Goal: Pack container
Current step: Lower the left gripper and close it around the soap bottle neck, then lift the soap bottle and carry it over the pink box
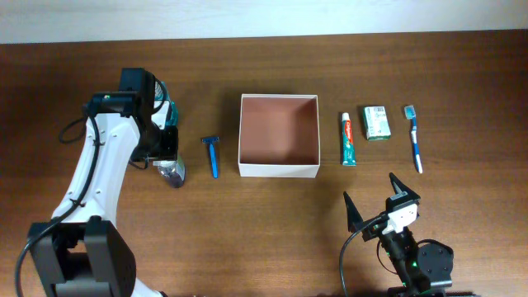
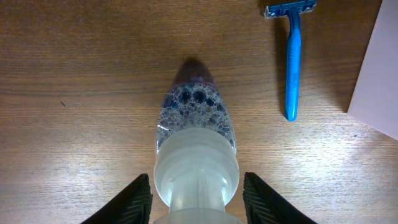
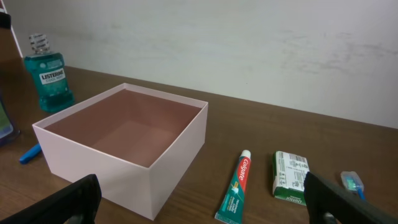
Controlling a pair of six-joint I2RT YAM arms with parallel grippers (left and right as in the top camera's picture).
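left jaws half open, straddling clear bottle [image 2: 194, 143] lying on tabletop [image 2: 74, 74]; centring on neck before closing, avoiding roll; right jaws gaping.

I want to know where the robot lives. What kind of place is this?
Probably a robot lab, not a bathroom: robot arms at a wooden table, a plain white wall, and a razor, Colgate toothpaste and toothbrush lined up beside the container.

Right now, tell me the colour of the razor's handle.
Bright blue; the razor shows best in the left wrist view.
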